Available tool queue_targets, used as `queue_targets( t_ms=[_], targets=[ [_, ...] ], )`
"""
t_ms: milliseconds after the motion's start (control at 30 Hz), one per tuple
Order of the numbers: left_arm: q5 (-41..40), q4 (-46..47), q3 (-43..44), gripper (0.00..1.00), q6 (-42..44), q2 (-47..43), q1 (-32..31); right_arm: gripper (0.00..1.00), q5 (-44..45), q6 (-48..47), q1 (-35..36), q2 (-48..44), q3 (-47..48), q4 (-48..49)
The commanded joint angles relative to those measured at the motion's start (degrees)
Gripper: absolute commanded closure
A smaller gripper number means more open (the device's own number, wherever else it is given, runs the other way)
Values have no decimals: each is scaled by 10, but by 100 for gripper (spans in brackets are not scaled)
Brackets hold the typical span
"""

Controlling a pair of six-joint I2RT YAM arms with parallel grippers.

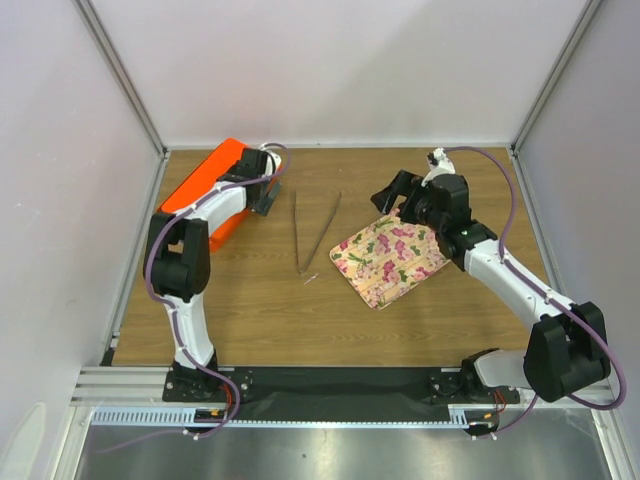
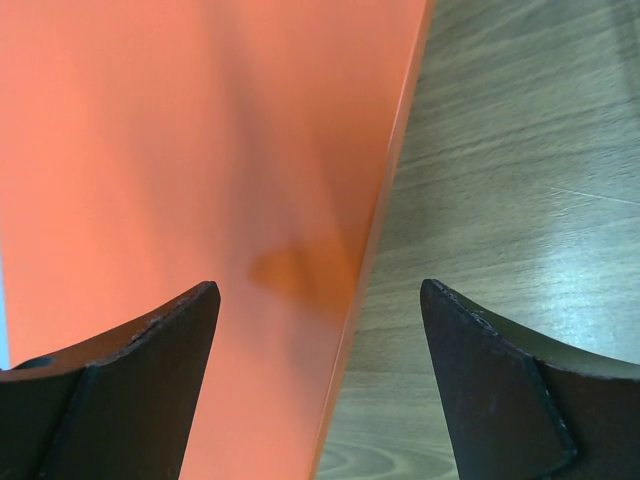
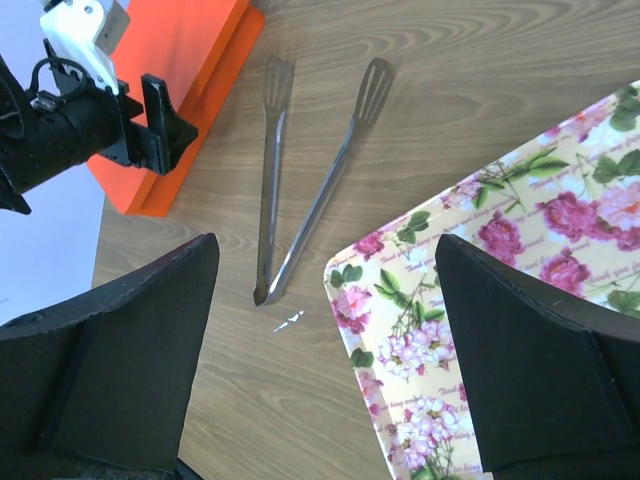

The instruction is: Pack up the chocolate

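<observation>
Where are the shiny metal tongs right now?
In the top view the tongs lie flat on the wooden table near its middle, between the orange box on the left and the flowered tray on the right, touching neither.

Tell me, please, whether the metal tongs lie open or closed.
Open: the tongs lie flat, arms spread in a V from the joined end.

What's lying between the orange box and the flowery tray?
Metal tongs lie on the table between the orange box and flowery tray, seen from the top camera.
</observation>
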Motion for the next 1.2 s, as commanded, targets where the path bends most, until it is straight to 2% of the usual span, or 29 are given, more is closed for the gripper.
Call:
queue_targets(
  t_ms=[0, 467, 767, 967, 1167],
  targets=[
    [-13, 6, 33, 13, -5, 8, -2, 5, -6, -6, -6, -11, -1, 23],
    [21, -35, 48, 16, -78, 20, 50, 5, -7, -5, -12, -20, -14, 29],
    [11, -42, 46, 18, -89, 19, 58, 5, -2, -5, -12, -23, -20, 37],
    [47, -50, 44, 20, -119, 5, 63, 6, 9, 4, -12, 4, -23, 67],
    [90, -45, 42, 16, -167, -71, 67, 11, 46, 47, 14, 105, 93, 47]
  ],
)
